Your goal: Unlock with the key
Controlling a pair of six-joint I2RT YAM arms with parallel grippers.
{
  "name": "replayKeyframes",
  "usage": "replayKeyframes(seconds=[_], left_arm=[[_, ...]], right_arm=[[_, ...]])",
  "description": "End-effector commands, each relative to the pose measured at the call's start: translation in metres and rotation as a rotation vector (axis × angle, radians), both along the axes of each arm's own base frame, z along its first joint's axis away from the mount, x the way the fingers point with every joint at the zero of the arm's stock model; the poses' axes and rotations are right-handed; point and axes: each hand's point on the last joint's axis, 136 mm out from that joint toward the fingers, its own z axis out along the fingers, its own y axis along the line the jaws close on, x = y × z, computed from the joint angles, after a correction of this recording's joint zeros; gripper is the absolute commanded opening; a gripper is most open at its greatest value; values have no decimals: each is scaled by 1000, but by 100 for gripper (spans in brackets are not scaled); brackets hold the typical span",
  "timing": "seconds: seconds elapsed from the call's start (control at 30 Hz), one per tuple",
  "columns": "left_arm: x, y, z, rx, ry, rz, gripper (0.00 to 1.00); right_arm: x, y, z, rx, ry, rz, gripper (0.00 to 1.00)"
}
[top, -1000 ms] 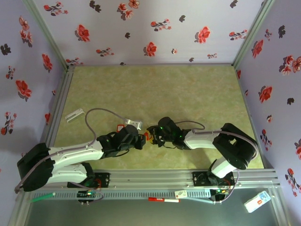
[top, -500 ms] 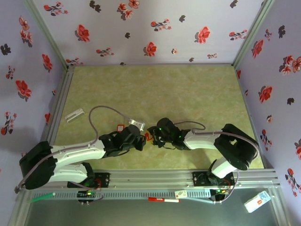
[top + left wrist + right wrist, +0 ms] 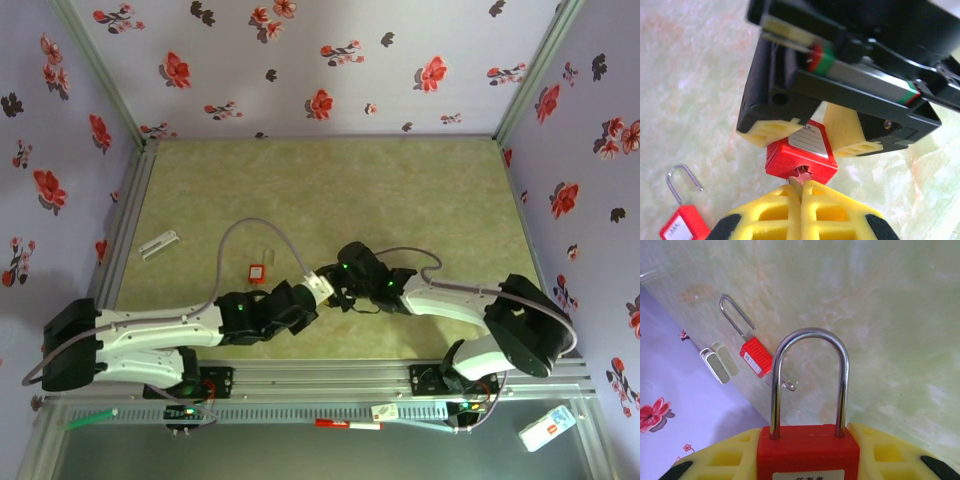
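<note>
Green marbled table (image 3: 400, 190), flowered walls around. Near the middle, the right gripper (image 3: 807, 460) clamps 1 red padlock (image 3: 800, 155) by its body. The left gripper (image 3: 800, 189), pinched tight on the key (image 3: 795, 181), has the blade at that lock's keyhole. A 2nd padlock (image 3: 256, 272) lies just left.

key (image 3: 795, 183) | thin blade; tip in red padlock (image 3: 801, 152) keyhole

No text reads clearly. At the bottom centre of the right wrist view, the held padlock (image 3: 807, 447) has a white label (image 3: 807, 474) with dark characters cut off by the frame edge. In the left wrist view that label's print is too small to read. The label on the loose padlock (image 3: 680, 225), lower left, is blurred.
</note>
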Motion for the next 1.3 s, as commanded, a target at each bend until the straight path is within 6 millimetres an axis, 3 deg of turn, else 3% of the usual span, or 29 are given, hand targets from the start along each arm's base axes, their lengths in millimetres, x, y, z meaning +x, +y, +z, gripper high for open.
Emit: replayKeyframes(seconds=[0.0, 0.33, 0.43, 0.53, 0.6, 0.63, 0.67, 0.8, 0.93, 1.13, 1.27], left_arm=[[-15, -29, 15, 78, -128, -201, 0], [-23, -42, 19, 95, -180, -271, 0], [-23, -36, 20, 73, -153, -239, 11], [-19, -20, 23, 41, -119, -165, 41], [-17, -7, 27, 16, -97, -113, 53], [-17, 1, 31, 0, -85, -83, 66], [-18, 9, 34, -17, -63, -53, 72], [-24, 38, 50, -60, 43, 71, 81], [-35, 65, 62, -243, 166, 205, 85], [-22, 116, 70, -576, 331, 518, 99], [-10, 129, 76, -778, 426, 668, 100]], right_arm=[[-1, 7, 22, 42, -42, 52, 0], [-2, -4, 21, 27, -43, 51, 0], [-3, -7, 19, 18, -42, 52, 0], [-4, -13, 17, 4, -39, 56, 0], [-4, -17, 16, -8, -38, 60, 0], [-5, -20, 16, -17, -36, 62, 0], [-5, -23, 16, -23, -37, 63, 0], [-4, -37, 17, -78, -44, 74, 0], [-6, -52, 18, -168, -53, 119, 0], [-2, -67, 31, -340, -123, 249, 0], [4, -67, 49, -437, -217, 375, 0]])
